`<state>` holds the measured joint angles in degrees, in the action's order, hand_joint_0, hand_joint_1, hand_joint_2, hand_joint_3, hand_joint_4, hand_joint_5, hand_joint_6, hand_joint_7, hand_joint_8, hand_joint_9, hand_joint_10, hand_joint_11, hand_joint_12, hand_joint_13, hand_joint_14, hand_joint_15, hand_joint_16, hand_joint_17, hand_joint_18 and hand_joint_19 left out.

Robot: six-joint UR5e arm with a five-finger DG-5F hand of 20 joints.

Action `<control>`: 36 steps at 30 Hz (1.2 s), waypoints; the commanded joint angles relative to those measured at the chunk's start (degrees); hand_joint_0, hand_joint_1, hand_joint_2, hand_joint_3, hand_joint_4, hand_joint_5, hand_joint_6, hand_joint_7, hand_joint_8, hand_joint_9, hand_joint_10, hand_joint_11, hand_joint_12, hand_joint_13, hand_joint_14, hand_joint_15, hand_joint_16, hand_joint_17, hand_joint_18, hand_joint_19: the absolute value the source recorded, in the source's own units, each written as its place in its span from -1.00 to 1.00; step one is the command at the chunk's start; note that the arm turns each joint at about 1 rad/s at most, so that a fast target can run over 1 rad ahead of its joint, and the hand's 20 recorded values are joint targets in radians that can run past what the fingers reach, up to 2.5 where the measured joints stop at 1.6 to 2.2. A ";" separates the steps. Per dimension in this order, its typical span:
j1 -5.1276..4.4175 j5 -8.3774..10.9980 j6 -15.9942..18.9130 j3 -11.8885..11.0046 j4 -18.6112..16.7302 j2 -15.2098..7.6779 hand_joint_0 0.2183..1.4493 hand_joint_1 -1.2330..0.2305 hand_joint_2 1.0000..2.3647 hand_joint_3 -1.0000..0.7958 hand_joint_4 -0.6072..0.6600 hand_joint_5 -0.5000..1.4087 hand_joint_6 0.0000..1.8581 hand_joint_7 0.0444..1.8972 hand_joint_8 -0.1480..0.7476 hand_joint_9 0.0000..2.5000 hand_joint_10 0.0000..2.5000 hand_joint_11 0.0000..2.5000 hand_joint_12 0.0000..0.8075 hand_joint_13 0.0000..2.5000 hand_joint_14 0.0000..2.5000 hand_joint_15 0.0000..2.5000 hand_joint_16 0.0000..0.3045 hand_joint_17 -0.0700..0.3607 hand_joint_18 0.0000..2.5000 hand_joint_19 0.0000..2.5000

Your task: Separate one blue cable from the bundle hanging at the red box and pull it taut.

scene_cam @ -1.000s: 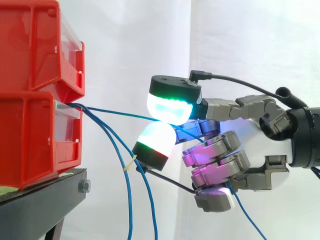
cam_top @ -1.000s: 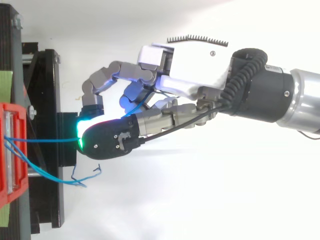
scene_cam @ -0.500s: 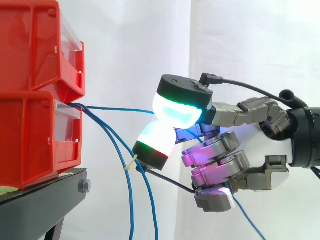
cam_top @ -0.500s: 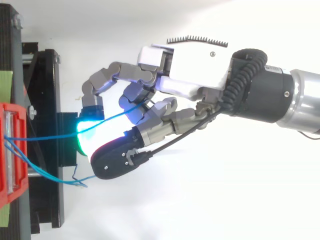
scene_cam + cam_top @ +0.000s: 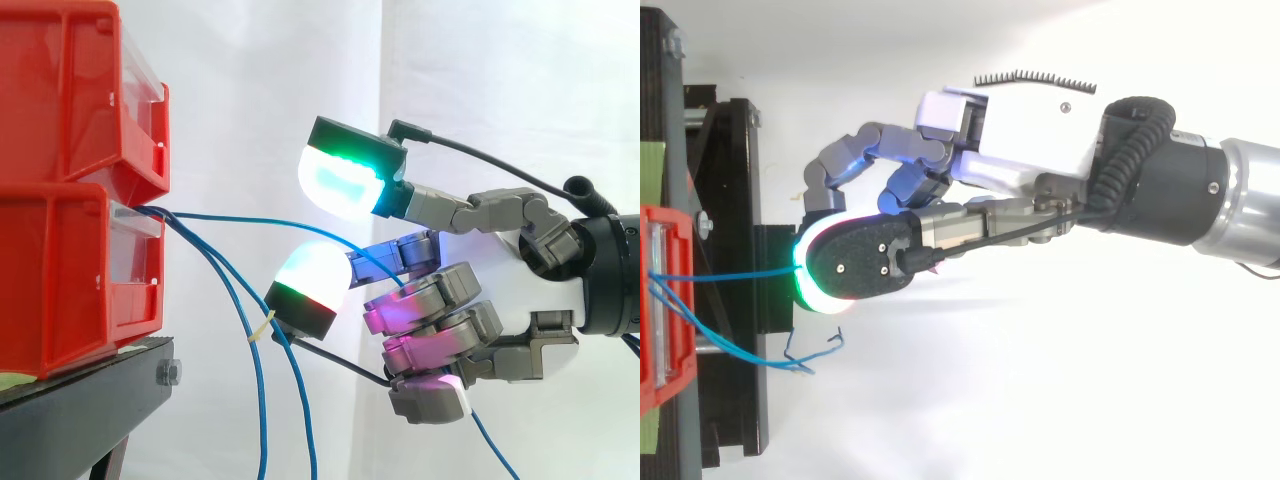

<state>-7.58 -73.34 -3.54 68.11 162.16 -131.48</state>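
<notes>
White curtain (image 5: 250, 80) closes off the back. At the left edge, two red bins (image 5: 60, 200) are stacked on a black stand (image 5: 90, 400), each with a clear strip along its front lip. The blue cables (image 5: 258, 400) come out at the front lip of the lower bin. Two of them drop steeply past the stand's edge, and a pale tie (image 5: 262, 328) sits on them partway down. In the top view their loose ends (image 5: 810, 350) curl just off the stand (image 5: 735, 200).

One cable (image 5: 250, 222) leaves the bundle and runs nearly level to the right in a shallow arc, not straight. It passes through the gap between two glowing pads (image 5: 345, 180) that stand apart, one above and one below, without touching either. It then goes in among the magenta-lit fingers (image 5: 430, 330) and comes out below them, trailing downward.

The hand (image 5: 1020, 140) reaches in from the right, with those lower fingers curled round the cable and the pinch above them wide. Between the bin fronts and the hand there is open space. The hanging cables and the tie lie just beside the lower pad's dark base.
</notes>
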 commanded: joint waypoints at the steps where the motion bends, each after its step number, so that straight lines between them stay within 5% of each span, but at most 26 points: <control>1: 0.11 0.39 0.02 0.00 0.00 0.00 -0.33 0.11 -0.99 -0.35 0.21 -0.67 -0.13 0.06 0.03 -0.18 0.03 0.32 -0.01 -0.22 0.45 0.19 -0.67 -0.15 -0.11 -0.06; 12: 1.25 0.57 0.02 0.00 0.00 0.00 -0.35 -0.23 -0.97 -0.06 0.20 -0.64 -0.22 0.21 0.04 -0.19 0.04 0.34 -0.01 -0.21 0.43 0.21 -0.66 -0.14 -0.10 -0.07; 36: 1.16 1.36 -0.86 0.00 -0.26 0.00 -0.25 -0.44 -0.97 -0.16 0.14 -0.68 -0.09 0.10 0.02 -0.25 0.14 0.31 0.01 -0.22 0.36 0.27 -0.67 -0.15 -0.11 -0.07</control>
<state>-6.43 -71.95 -4.41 68.13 161.85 -131.48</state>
